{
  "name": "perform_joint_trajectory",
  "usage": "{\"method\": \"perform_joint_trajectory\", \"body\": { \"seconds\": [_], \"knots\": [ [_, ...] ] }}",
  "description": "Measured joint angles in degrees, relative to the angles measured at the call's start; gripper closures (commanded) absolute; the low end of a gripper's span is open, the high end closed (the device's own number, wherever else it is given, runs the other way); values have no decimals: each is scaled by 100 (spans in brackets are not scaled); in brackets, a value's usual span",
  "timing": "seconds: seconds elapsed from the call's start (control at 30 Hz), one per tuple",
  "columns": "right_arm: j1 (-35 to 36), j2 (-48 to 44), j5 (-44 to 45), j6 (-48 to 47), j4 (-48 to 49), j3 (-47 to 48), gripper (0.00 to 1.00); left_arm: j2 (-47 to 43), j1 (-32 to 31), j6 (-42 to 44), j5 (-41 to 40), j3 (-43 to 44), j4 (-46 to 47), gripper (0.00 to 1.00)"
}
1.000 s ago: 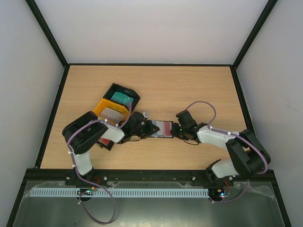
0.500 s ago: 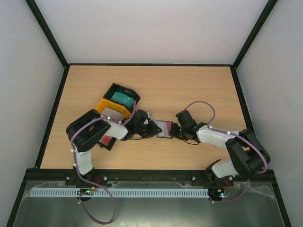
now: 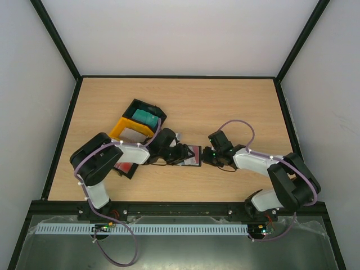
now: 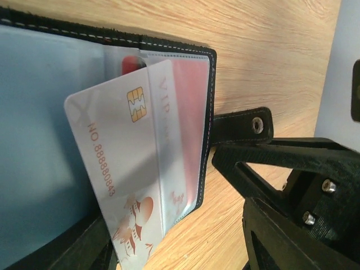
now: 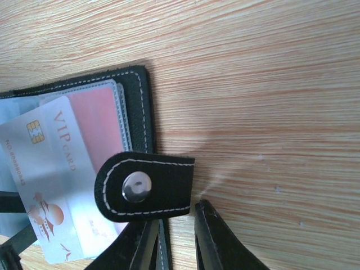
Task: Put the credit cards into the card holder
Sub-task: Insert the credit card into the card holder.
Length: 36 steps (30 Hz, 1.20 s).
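Observation:
The black card holder [image 3: 194,156] lies open on the table between both grippers. A whitish VIP credit card [image 4: 118,169] stands partway in a clear sleeve, its lower end sticking out. Behind it a red card [image 4: 188,101] sits in the sleeve. My left gripper [image 4: 174,242] is open, its fingers wide on either side of the whitish card's free end. My right gripper [image 5: 177,236] is shut on the base of the clasp strap [image 5: 146,188], whose snap end folds over one finger. In the top view the left gripper [image 3: 179,154] and right gripper [image 3: 206,156] flank the holder.
A black tray [image 3: 156,111] holds a teal card [image 3: 144,116]. Next to it a yellow tray [image 3: 119,130] holds a whitish card [image 3: 134,135]. A red card [image 3: 125,167] lies in a black tray under my left arm.
My left gripper has opened and let go of the whitish card, which stays in the sleeve. My right gripper has kept its hold on the strap.

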Motion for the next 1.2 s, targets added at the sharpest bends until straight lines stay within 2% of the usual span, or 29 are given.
{"method": "perform_joint_trajectory", "body": {
  "seconds": [0.23, 0.43, 0.83, 1.03, 1.2],
  "knots": [
    [2, 83, -50, -20, -15, 74, 82, -186, -22, 273, -164, 282, -927, 27],
    [4, 116, -153, -111, -9, 105, 80, -227, -26, 470, -293, 531, -1541, 24],
    [17, -17, -459, -162, 4, -11, 77, -861, -24, -249, -308, -116, -1467, 23],
    [24, -297, -599, -127, 26, -181, 73, -1141, 42, -870, -243, -564, -1104, 24],
    [26, -597, -704, -107, 72, -251, 73, -1410, 57, -1032, -444, -608, -1298, 33]
  ]
}}
